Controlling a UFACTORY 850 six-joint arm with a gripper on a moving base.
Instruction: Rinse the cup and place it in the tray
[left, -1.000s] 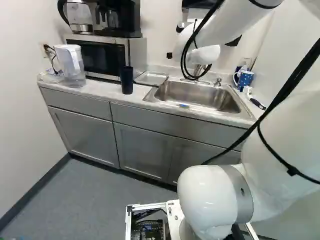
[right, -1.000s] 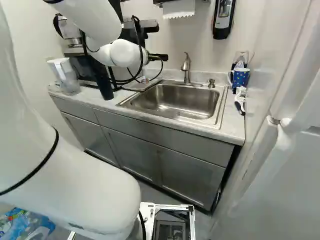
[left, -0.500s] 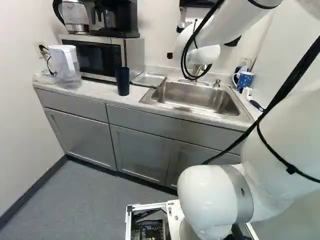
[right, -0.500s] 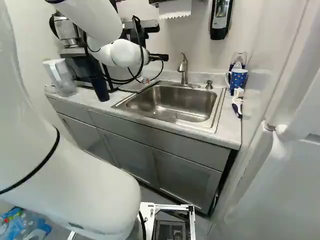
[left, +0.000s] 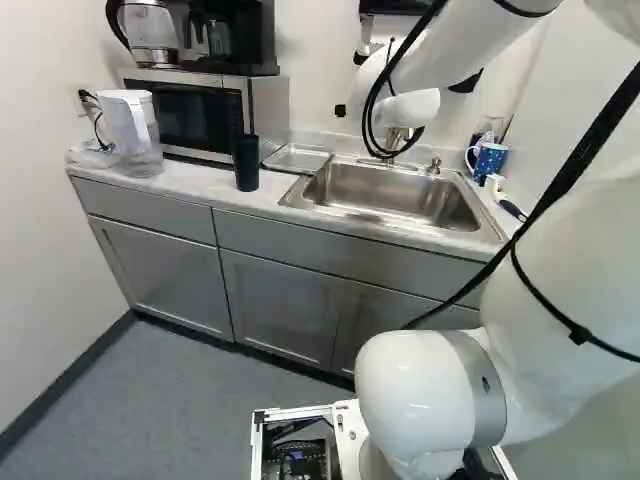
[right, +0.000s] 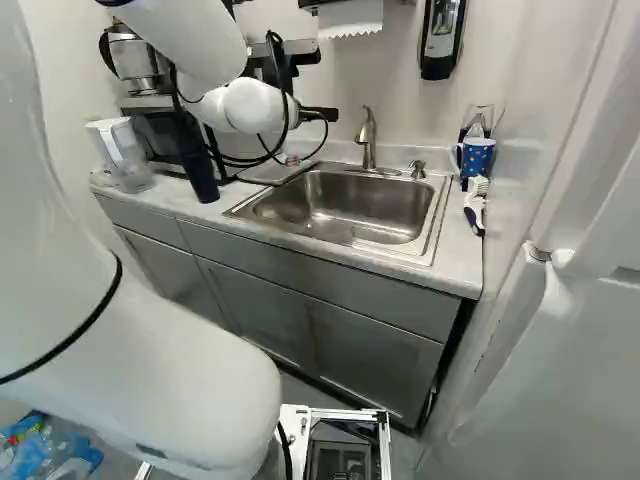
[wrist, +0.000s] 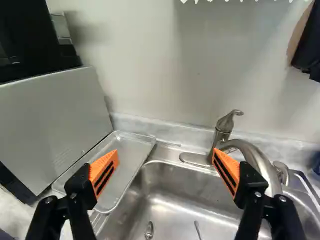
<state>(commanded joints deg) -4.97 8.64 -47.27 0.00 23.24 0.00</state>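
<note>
Taking the left base view from its left, a clear plastic pitcher with a white lid (left: 131, 125) stands on the pale stone-look desk (left: 190, 180), in front of the silver-and-black microwave (left: 190, 112). Next comes my likely target, the tall dark-blue cup (left: 246, 163), upright near the desk's front edge, where I judge its side can be reached without the microwave hampering me.

Just right of it, the shallow metal tray (left: 292, 157) lies between microwave and steel sink (left: 385, 195), probably so a wet cup can drain close to the basin. My own jaws stand wide open with nothing gripped; in the wrist view their orange pads (wrist: 104, 171) frame part of the tray and sink ahead. The curved metal faucet (right: 368, 140) rises behind the basin.

Farthest right, the blue mug with white dots (left: 489, 160) stands near the side wall, seemingly kept out of the working area. I take the cup as unrinsed, so picking it up should come first; a low, centred grip would lessen the risk of tipping it.
</note>
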